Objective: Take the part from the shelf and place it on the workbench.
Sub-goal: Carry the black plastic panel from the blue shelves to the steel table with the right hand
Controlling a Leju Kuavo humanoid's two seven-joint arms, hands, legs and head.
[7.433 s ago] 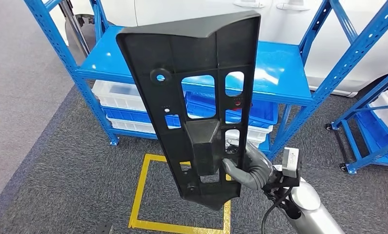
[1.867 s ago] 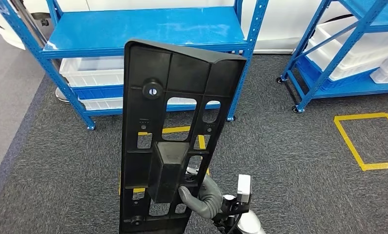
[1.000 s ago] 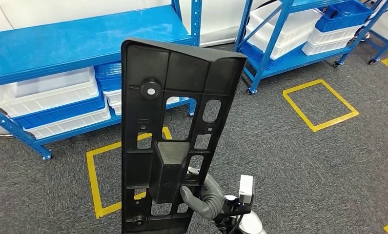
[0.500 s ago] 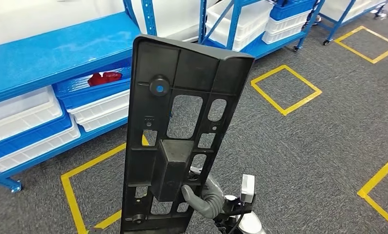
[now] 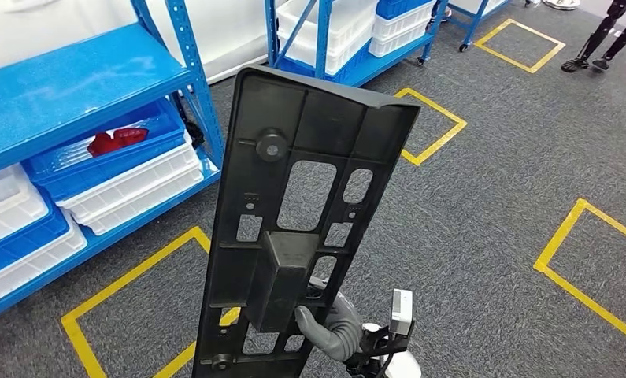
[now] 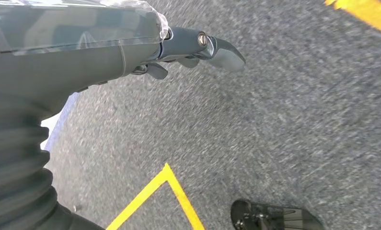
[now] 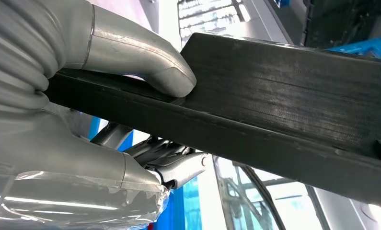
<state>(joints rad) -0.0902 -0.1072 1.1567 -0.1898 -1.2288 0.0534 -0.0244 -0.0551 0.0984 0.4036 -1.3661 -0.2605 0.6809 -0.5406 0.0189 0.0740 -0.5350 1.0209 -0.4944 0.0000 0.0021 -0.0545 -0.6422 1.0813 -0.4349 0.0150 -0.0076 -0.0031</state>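
Observation:
The part (image 5: 301, 197) is a long black plastic panel with ribs, cut-out holes and a raised block near its lower half. It stands nearly upright in front of my head camera, and my right hand (image 5: 331, 327) grips it near the bottom. In the right wrist view the thumb (image 7: 145, 57) presses on the part's (image 7: 284, 105) edge while the grey fingers (image 7: 174, 165) wrap the other side. My left hand (image 6: 131, 48) hangs above the grey carpet holding nothing, its fingers (image 6: 212, 45) loosely extended.
A blue shelf rack (image 5: 65, 87) with white and blue bins (image 5: 128, 177) stands on the left; one bin holds a red item (image 5: 114, 142). A second rack (image 5: 349, 31) is behind. Yellow floor squares (image 5: 577, 260) mark the grey carpet. A person's legs (image 5: 609, 35) show far right.
The camera has turned: the racks have slid to the left and more carpet with yellow squares shows on the right. My right hand's hold on the part is unchanged.

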